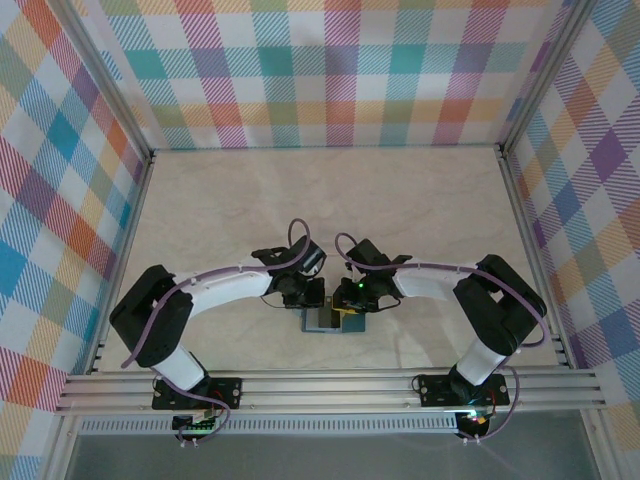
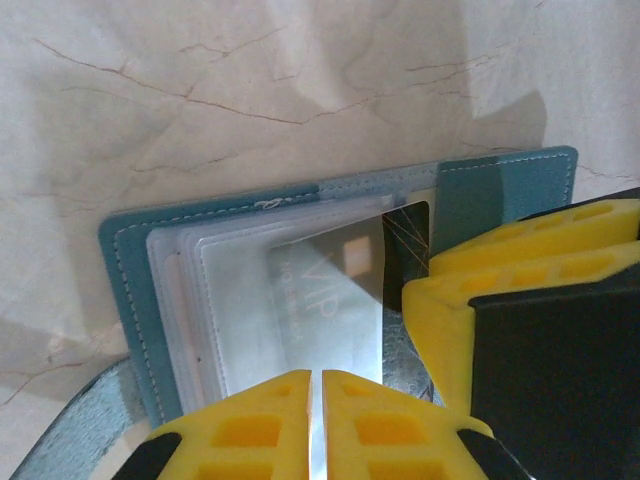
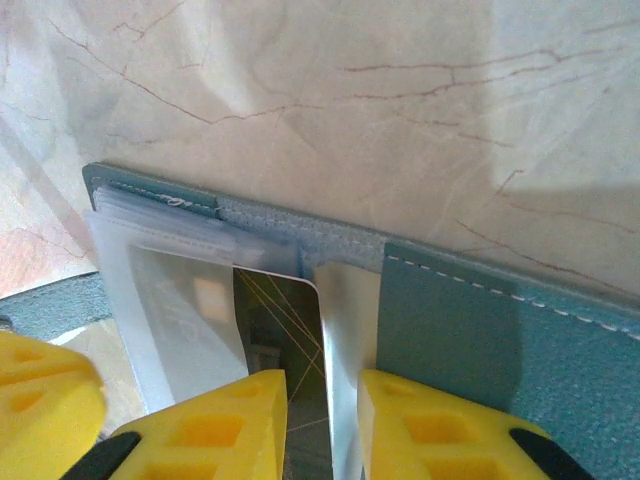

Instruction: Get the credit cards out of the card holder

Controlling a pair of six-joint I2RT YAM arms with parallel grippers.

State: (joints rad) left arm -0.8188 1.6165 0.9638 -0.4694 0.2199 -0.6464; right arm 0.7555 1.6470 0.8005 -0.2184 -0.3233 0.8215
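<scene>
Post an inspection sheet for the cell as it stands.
Surface: pale marbled table, veined.
Job's things: teal card holder lying open under the grippers; clear sleeves on it; one dark card partly showing from under the sleeves.
Clutter: nothing seen.
Grippers: left gripper, jaws almost together at the sleeves' edge; right gripper, jaws apart over the card's edge.
Cables: purple cable running along each arm, off the holder.
Surroundings: plaid walls; aluminium rail at the near edge.
</scene>
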